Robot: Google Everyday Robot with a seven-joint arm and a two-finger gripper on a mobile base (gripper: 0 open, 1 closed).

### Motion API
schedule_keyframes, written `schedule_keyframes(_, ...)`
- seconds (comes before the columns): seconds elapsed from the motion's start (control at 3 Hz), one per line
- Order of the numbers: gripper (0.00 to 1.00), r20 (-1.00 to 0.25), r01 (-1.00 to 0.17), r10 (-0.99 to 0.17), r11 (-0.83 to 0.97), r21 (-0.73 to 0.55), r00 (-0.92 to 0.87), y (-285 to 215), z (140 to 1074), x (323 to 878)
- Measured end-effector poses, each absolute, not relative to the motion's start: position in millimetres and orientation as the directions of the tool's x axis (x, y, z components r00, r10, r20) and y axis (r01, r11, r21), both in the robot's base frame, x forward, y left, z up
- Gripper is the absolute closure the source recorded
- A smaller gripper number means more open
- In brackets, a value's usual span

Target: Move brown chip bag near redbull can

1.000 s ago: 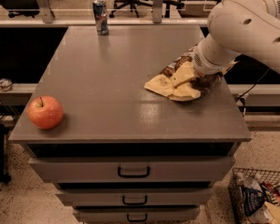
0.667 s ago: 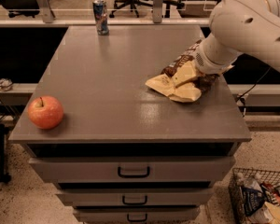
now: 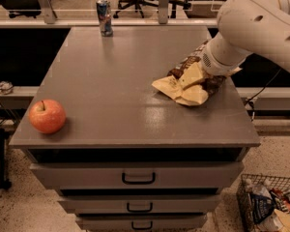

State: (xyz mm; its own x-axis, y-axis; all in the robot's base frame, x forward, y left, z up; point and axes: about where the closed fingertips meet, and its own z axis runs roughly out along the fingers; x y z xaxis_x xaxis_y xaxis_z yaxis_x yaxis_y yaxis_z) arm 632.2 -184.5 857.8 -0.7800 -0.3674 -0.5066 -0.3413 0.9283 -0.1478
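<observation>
The brown chip bag [image 3: 183, 85] lies crumpled at the right side of the grey table top [image 3: 111, 91], with its dark brown top under my wrist and its cream part spread to the left. My gripper [image 3: 205, 76] comes down from the right onto the bag's bunched upper end and seems shut on it; the white arm hides most of the gripper. The redbull can [image 3: 104, 17] stands upright at the table's far edge, left of centre, far from the bag.
A red apple [image 3: 47, 116] sits at the front left corner. Drawers [image 3: 137, 178] fill the front of the table. A wire basket [image 3: 270, 204] of small packets stands on the floor at the lower right. Office chairs stand behind the table.
The arm and the bag's bunched end have shifted very slightly up and to the right. The can and the apple have not moved.
</observation>
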Motion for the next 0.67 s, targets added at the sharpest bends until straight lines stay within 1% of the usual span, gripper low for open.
schedule_keyframes(0.33, 1.0, -0.507, -0.341, -0.367, 0.928, -0.148, -0.78, -184.5, 857.9, 632.2)
schedule_keyframes(0.67, 0.85, -0.507, -0.341, -0.367, 0.928, -0.148, -0.78, -184.5, 858.0, 632.2)
